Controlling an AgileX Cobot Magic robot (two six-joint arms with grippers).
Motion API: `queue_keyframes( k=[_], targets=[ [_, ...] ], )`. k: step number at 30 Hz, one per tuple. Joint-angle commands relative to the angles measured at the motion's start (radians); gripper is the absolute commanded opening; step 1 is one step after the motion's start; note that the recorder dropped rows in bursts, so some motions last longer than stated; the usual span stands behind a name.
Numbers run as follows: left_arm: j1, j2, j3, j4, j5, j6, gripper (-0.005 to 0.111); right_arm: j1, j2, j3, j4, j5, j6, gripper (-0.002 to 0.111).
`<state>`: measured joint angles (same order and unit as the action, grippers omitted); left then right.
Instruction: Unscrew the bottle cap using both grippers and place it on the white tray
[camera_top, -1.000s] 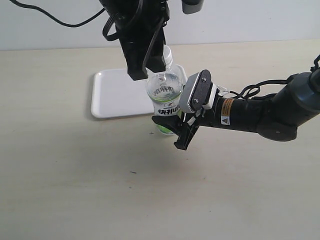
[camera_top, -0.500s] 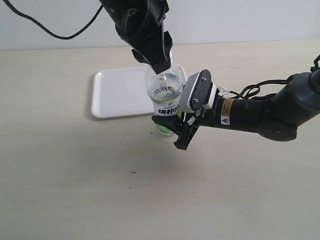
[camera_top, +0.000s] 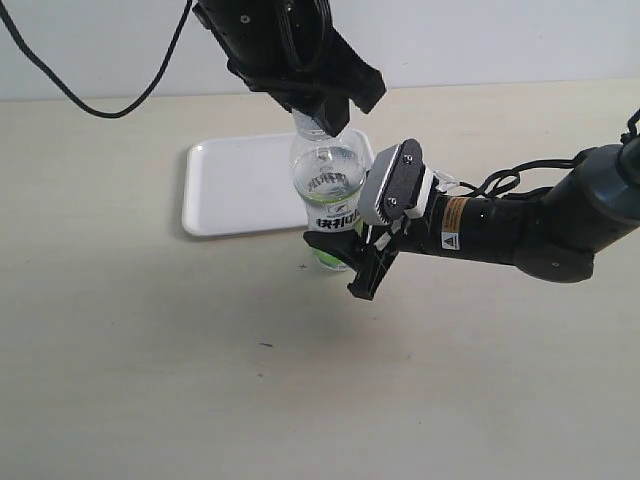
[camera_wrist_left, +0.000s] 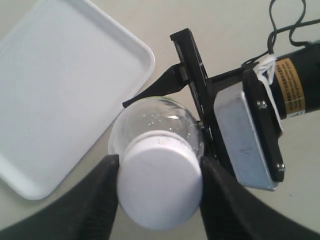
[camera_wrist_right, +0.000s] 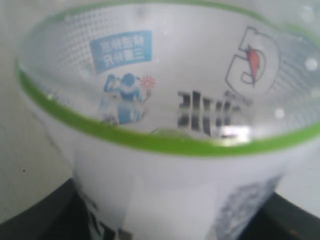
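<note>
Item 1, status: small round white plastic screw cap (camera_wrist_left: 159, 186) on neck of clear plastic drink bottle w/ white-and-green label (camera_top: 330, 185), standing near corner of flat rectangular white plastic tray (camera_top: 235, 185); my left gripper (camera_wrist_left: 158, 197) clamped on cap's sides from above; my right gripper (camera_top: 350, 262) clamped round bottle's lower body. Progress, est.: both holds made; unscrewing, lift-off & placing cap on tray left; can't tell if cap is loosened. Surroundings: pale beige matte tabletop (camera_top: 200, 380); plain light wall (camera_top: 480, 40) behind.
</note>
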<state>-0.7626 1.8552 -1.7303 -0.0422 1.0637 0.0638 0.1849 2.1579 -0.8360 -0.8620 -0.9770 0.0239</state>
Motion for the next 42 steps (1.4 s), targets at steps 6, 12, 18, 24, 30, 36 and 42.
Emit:
queue_keyframes(
  k=[6,12,18,24,30,36,42],
  targets=[
    [-0.004,-0.016,-0.01,-0.012,0.016,-0.079,0.0,0.002,0.005,0.0,-0.012,0.067,0.015,0.0],
    [-0.004,-0.026,-0.073,0.033,0.07,-0.079,0.0,0.002,0.005,0.0,-0.012,0.067,0.015,0.0],
    [-0.004,-0.026,-0.107,0.042,0.081,-0.021,0.0,0.002,0.005,0.0,-0.012,0.067,0.015,0.0],
    [0.001,-0.053,-0.13,0.258,0.083,0.037,0.0,0.002,0.005,0.0,-0.012,0.067,0.031,0.0],
    [0.119,-0.087,-0.13,0.162,0.091,0.221,0.0,0.002,0.005,0.0,-0.012,0.067,0.031,0.0],
    [0.24,-0.016,-0.13,-0.105,0.058,0.449,0.0,0.002,0.005,0.0,-0.004,0.067,0.033,0.0],
    [0.257,0.14,-0.13,-0.063,0.007,0.543,0.0,0.002,0.005,0.0,-0.004,0.067,0.033,0.0]
  ],
)
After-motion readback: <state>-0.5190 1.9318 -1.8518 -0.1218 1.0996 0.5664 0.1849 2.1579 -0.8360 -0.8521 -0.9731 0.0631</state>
